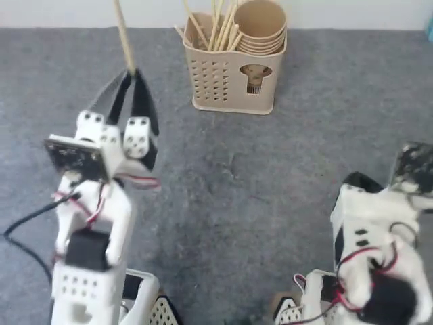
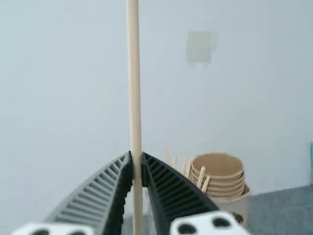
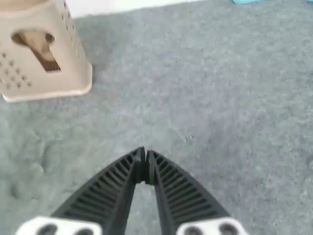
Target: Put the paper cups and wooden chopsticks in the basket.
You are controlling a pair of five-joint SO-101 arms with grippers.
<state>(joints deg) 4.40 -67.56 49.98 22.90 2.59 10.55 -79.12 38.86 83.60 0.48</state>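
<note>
Starting on the left: one long pale wooden chopstick (image 1: 124,34) pinched right at the tips of the left gripper (image 1: 132,73), black ridged fingers (image 2: 166,186) squeezed onto it, most of the length poking out past them toward the far wall. Sitting well apart from the beige perforated plastic basket (image 1: 233,84), off to its left, so probably mid-carry, drop-off not yet done. To do this bit well: keep the squeeze firm, what with a thin round stick held only at the tips and likely to swivel. Swing across to the right with the free end higher than the basket rim. Aim for the left side of the basket, next to the bunch of other wooden chopsticks (image 1: 215,27) already leaning in there, and look for a gap instead of landing on top of them. Tip the free end down into that gap, feed it well inside, and only then open up. Steer clear of the stack of brown paper cups (image 1: 262,24) nested in the right side of the basket; no sense knocking those. Farther right, down near the front of the grey carpeted table (image 1: 223,196): right gripper (image 3: 145,159) with fingers pressed together on nothing, well above the carpet. Best left parked there, out of the swing path.
</note>
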